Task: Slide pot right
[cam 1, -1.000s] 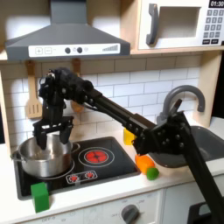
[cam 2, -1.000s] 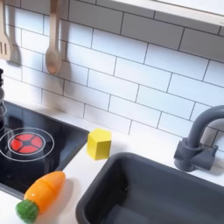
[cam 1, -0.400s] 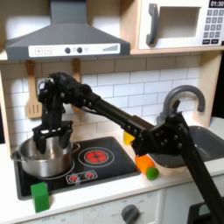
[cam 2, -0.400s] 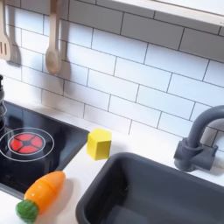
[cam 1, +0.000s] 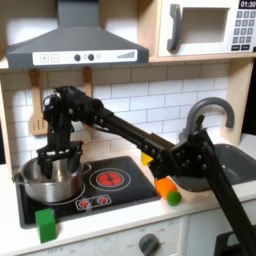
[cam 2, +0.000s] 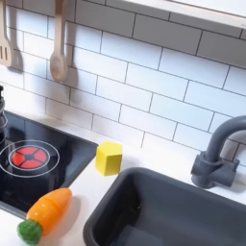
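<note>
In the first exterior view the shiny steel pot (cam 1: 45,186) sits on the left burner of the black cooktop (cam 1: 120,192). My gripper (cam 1: 58,162) hangs from the long black arm directly over the pot. Its fingers are spread open and reach down to the rim, one on each side of the pot's middle. Whether the fingertips touch the steel is hard to tell. A dark sliver of the arm (cam 2: 2,108) shows at the second exterior view's left edge.
A green block (cam 1: 45,223) stands in front of the pot. A toy carrot (cam 1: 166,190) (cam 2: 46,211) and a yellow block (cam 1: 148,157) (cam 2: 109,158) lie between cooktop and sink (cam 2: 125,207). The red right burner (cam 1: 110,178) is bare. A spatula and a spoon (cam 2: 58,53) hang on the tiled wall.
My gripper has dropped lower over the pot. The pot looks unmoved.
</note>
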